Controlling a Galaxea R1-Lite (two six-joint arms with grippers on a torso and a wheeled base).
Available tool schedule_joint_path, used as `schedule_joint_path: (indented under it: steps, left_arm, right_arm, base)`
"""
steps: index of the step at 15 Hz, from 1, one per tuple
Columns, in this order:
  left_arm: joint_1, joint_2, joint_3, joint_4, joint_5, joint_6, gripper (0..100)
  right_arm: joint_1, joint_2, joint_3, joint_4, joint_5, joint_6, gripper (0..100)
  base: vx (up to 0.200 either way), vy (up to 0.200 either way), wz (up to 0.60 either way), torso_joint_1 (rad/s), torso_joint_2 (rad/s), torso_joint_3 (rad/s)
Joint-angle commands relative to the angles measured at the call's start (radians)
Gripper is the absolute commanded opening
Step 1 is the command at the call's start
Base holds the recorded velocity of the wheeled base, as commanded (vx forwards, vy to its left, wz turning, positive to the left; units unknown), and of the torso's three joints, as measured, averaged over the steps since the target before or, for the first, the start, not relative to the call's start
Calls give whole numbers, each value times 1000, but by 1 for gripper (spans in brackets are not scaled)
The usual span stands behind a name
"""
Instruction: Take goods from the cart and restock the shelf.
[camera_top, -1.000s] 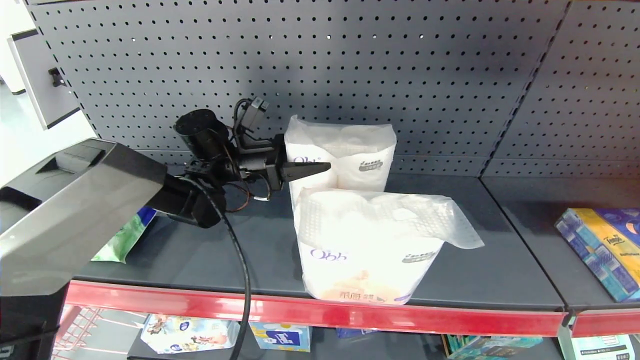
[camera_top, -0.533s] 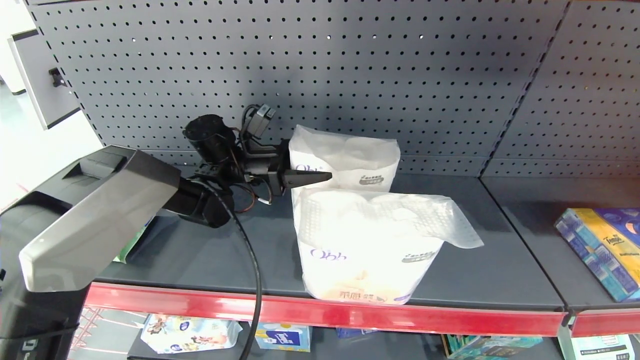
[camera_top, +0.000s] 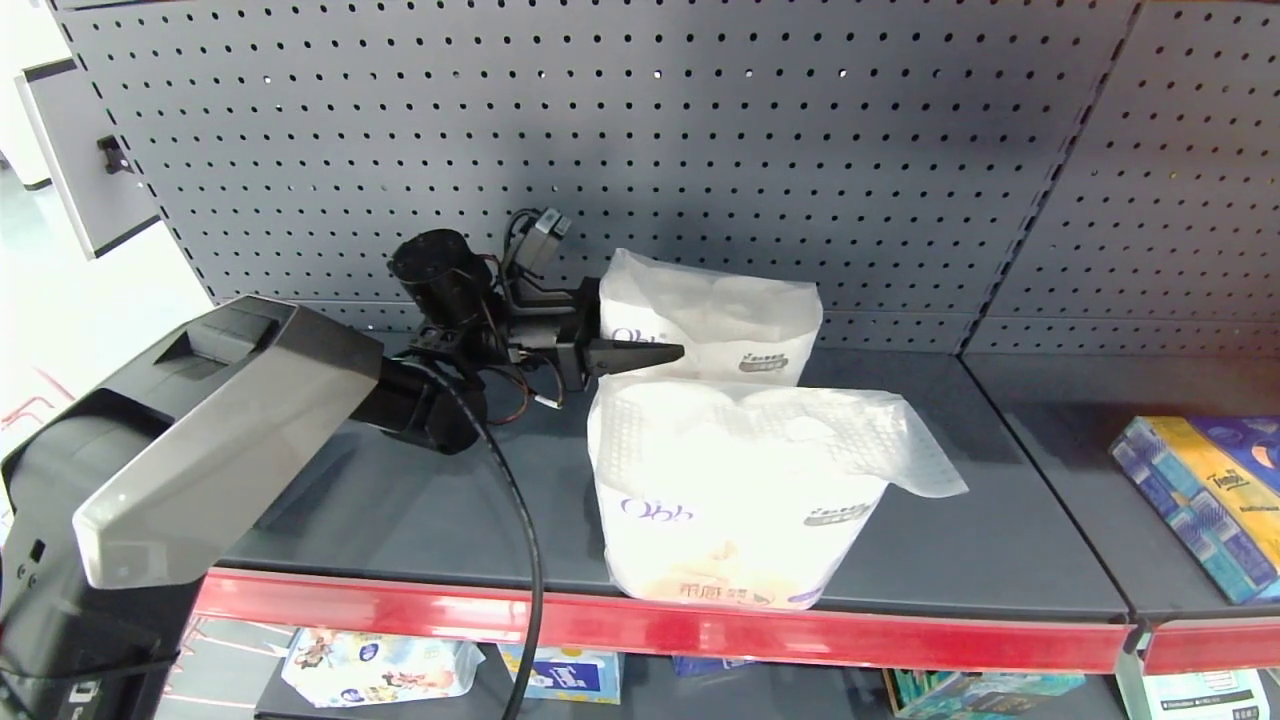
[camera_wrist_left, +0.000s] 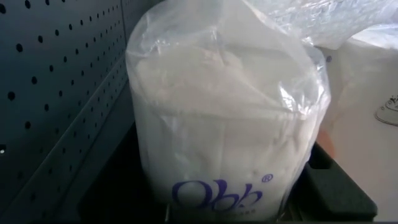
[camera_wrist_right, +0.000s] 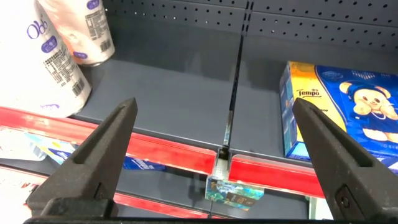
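Observation:
Two white packs of paper rolls are on the grey shelf (camera_top: 420, 500). The front pack (camera_top: 730, 490) stands at the red front edge, also seen as the front pack (camera_wrist_right: 56, 56) in the right wrist view. Behind it, close to the pegboard, is the rear pack (camera_top: 715, 320), with my left gripper (camera_top: 655, 340) shut on its left side. That rear pack (camera_wrist_left: 224, 124) sits between the jaws, one pad (camera_wrist_left: 339, 196) against its wrapper. Whether it rests on the shelf is hidden. My right gripper (camera_wrist_right: 214, 155) hangs open in front of the shelf edge with nothing in it.
Blue and yellow tissue boxes (camera_top: 1200, 500) lie on the right bay, past a shelf divider (camera_wrist_right: 233, 93). The pegboard wall (camera_top: 700, 130) closes the back. A red edge strip (camera_top: 660, 625) runs along the front. More packets (camera_top: 380, 665) sit on the shelf below.
My left arm has carried the rear pack a little to the right, still behind the front pack. The front pack has not moved.

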Motion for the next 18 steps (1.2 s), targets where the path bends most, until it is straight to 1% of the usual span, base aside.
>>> schedule_joint_path:
  steps: [1, 3, 7, 8, 10, 13, 18]
  left_arm:
    - [-9, -1, -1, 1, 9, -2, 0]
    - [-20, 2, -1, 1, 16, -2, 0]
    - [-22, 5, 1, 16, 16, -5, 0]
    - [-22, 5, 1, 16, 16, -8, 0]
    - [-23, 5, 1, 13, 16, -30, 0]
    - [-35, 8, -1, 13, 16, -33, 0]
    - [-37, 16, -2, 8, 16, -33, 0]
  right_arm:
    - [0, 1, 1, 0, 0, 0, 100]
    - [0, 2, 0, -2, 0, 1, 100]
    - [0, 2, -2, 0, 0, 0, 100]
    - [0, 2, -2, 0, 0, 0, 100]
    - [0, 2, 0, 0, 0, 0, 100]
    - [0, 2, -2, 0, 0, 0, 100]
    - [0, 2, -2, 0, 0, 0, 100]
  base:
    - [0, 0, 0, 0, 0, 0]
    - [0, 0, 0, 0, 0, 0]
    - [0, 0, 0, 0, 0, 0]
    - [0, 0, 0, 0, 0, 0]
    - [0, 0, 0, 0, 0, 0]
    - [0, 0, 0, 0, 0, 0]
    - [0, 0, 0, 0, 0, 0]
